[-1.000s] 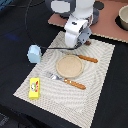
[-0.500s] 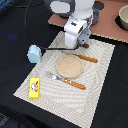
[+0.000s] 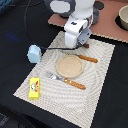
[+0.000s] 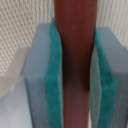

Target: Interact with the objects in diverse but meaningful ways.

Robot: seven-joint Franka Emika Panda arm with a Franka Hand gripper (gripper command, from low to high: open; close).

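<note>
In the exterior view, the hand (image 3: 76, 46) hangs low over the woven placemat (image 3: 100, 75), just behind the tan plate (image 3: 68, 66). The blue block (image 3: 34, 53) and yellow box (image 3: 34, 88) lie apart. In the wrist view, the teal pads (image 4: 54, 85) are clamped on the brown handle of a utensil.

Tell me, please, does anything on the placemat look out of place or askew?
Little stands out: the fork and knife lie slightly slanted beside the plate, and the yellow box sits tilted at the mat's edge.
</note>
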